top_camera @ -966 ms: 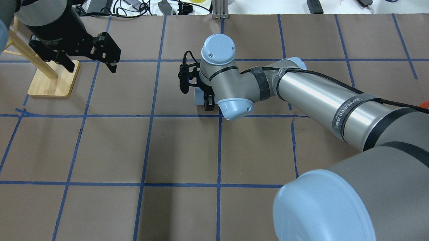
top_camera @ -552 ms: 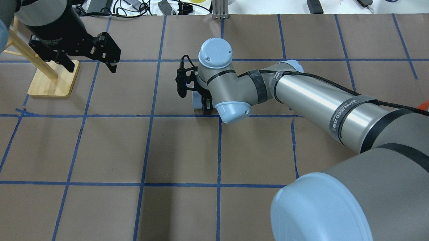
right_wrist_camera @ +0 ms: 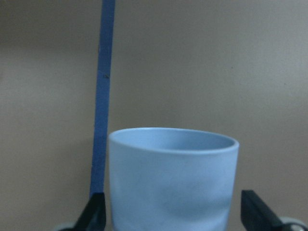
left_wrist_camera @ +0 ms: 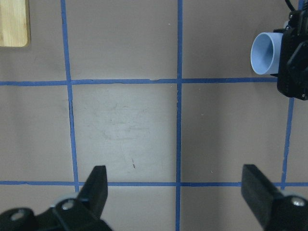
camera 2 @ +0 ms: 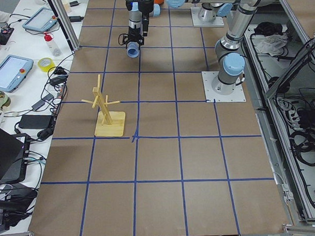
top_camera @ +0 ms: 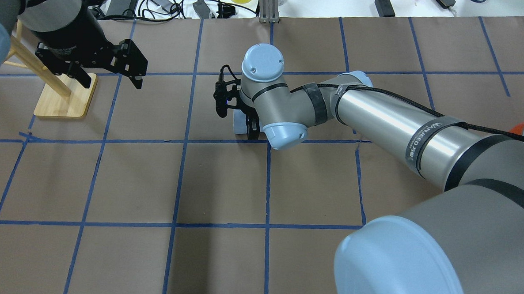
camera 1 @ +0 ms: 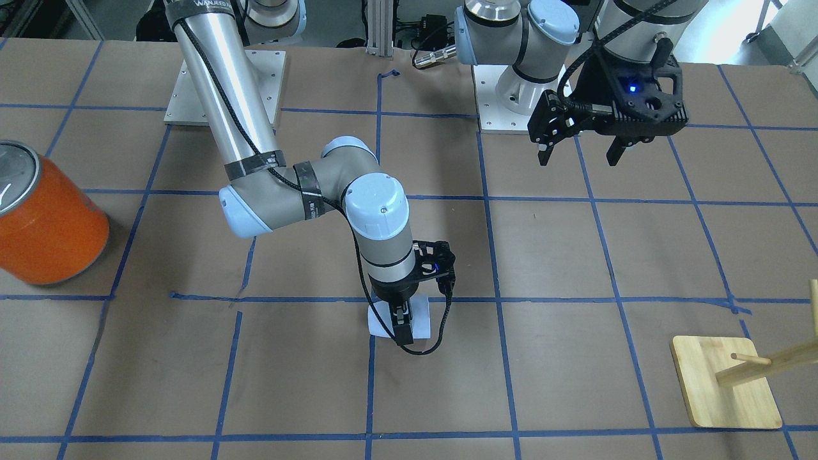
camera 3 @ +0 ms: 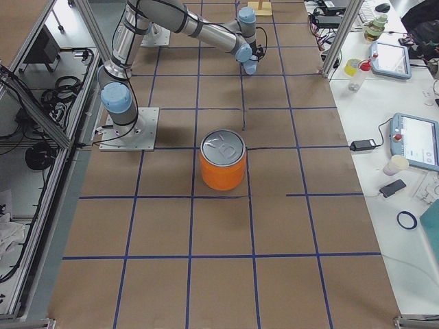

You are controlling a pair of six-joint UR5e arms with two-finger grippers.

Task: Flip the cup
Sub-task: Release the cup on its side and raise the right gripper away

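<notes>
Brown-paper counter [camera 1: 575, 255] w/ a blue tape grid; cables and tablets sit on a white bench along the far side. The cup [right_wrist_camera: 173, 178], pale blue, is near the counter's middle, just on the operators' side of a tape line and close to a crossing. It's tipped on its side, mouth facing the robot's left, so the left wrist cam sees straight into the darker inside. Can't tell by sight if it rests on the paper. The right gripper [camera 1: 401, 326] has let go of it and starts to rise. In its wrist cam the fingers [right_wrist_camera: 96, 214] sit one per side of the cup's body near the base end, open just outside the walls, rim pointing away from the cam. The right arm stretches low across the counter, elbow bent, w/ a black cable running along it. The left gripper [top_camera: 112, 81] hangs above the counter well apart from the cup, fingers spread wide w/ nothing between them. Just beside it is a wooden peg stand [camera 1: 725, 383] on a square base. An orange can [camera 3: 223, 161] w/ a silver top stands upright far off on the robot's right side.
</notes>
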